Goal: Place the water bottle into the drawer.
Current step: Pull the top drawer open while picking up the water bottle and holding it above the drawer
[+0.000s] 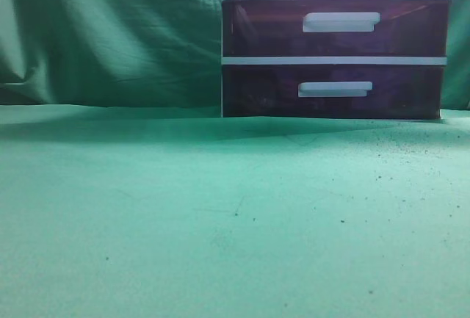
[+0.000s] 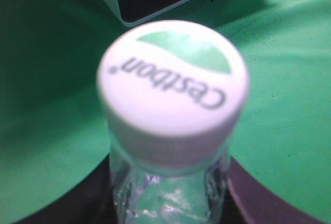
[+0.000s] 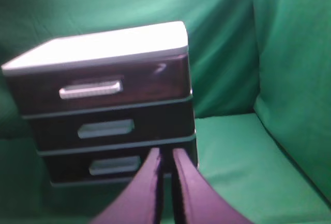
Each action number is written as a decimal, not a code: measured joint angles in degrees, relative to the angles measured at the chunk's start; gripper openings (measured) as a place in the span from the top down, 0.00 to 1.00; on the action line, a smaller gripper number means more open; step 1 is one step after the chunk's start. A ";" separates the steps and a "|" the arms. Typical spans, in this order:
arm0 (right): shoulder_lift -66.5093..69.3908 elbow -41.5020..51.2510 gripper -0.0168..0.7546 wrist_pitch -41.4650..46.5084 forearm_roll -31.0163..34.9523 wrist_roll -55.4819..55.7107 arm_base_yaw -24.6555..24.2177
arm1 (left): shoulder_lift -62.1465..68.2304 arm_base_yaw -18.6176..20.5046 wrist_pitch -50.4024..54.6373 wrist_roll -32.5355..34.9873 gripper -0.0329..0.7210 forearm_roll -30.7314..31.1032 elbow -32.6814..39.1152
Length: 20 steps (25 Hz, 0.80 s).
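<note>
**Holding the bottle, drawer not yet opened**

Gripping low on the water bottle (image 2: pixel 170 110), our left gripper (image 2: pixel 170 208) shows only as dark shapes flanking the clear body at lower centre; white cap fills mid-frame. We judge it pinching the bottle.

Chest (image 3: pixel 108 110) sits centre-left of the right wrist frame, top drawer (image 3: pixel 103 87) closed. Right gripper (image 3: pixel 166 182), lower centre, fingers nearly pressed together, nothing between.

Advice: pull the top handle (image 3: pixel 90 89) first, keep the bottle upright.

Green cloth (image 1: pixel 220 222) covers table and backdrop, lightly speckled.

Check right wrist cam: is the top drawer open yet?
No, the top drawer sits flush with the two drawers below it, front closed under the white top.
</note>
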 joint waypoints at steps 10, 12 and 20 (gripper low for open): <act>33.09 -18.33 0.91 -3.81 0.79 -52.89 8.49 | 3.32 -0.03 -2.97 2.85 0.62 -3.69 0.00; 39.20 -19.56 0.79 -11.55 0.79 -64.56 11.58 | 4.97 -0.03 -3.18 2.99 0.62 -4.19 0.00; 58.22 -19.96 0.42 -37.55 -2.51 -79.19 18.36 | 9.90 -0.03 -5.11 3.24 0.62 -4.47 0.00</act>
